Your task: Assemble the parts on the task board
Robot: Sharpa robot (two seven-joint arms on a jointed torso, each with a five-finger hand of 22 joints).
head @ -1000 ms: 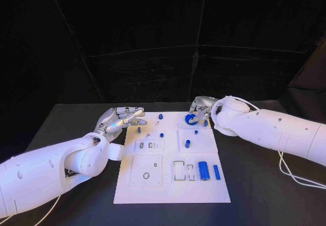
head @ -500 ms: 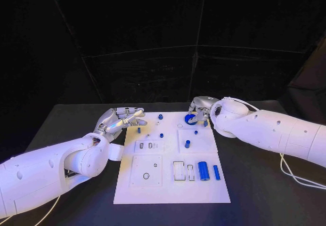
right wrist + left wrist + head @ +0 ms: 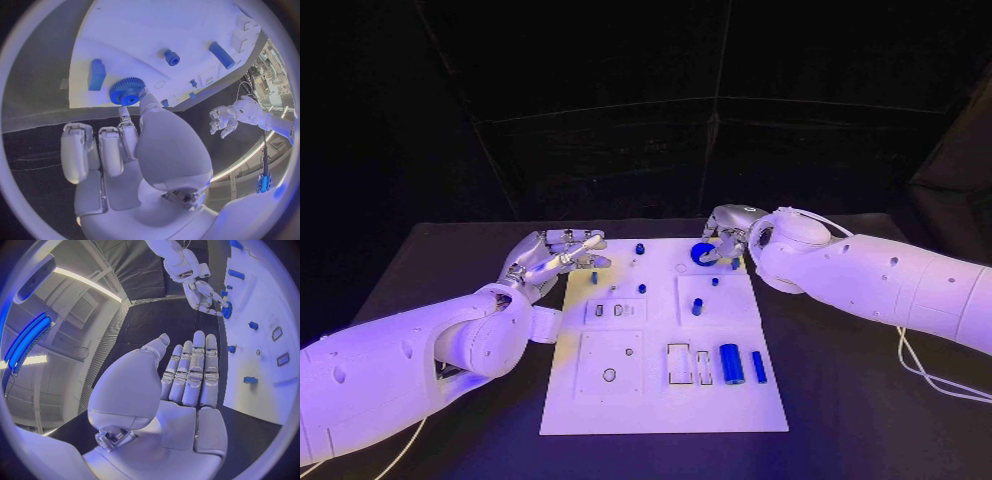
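Head view: left hand empty, fingers straight and apart, at task board far-left corner | right hand pinching blue gear at thumb tip, gear touching board's far-right corner | small blue peg between hands | blue cylinder well nearer than right hand

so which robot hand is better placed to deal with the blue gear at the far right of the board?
Right. The right robot hand is already at the blue gear, fingertips touching it. The left robot hand sits at the task board's far left edge, fingers straight, holding nothing.
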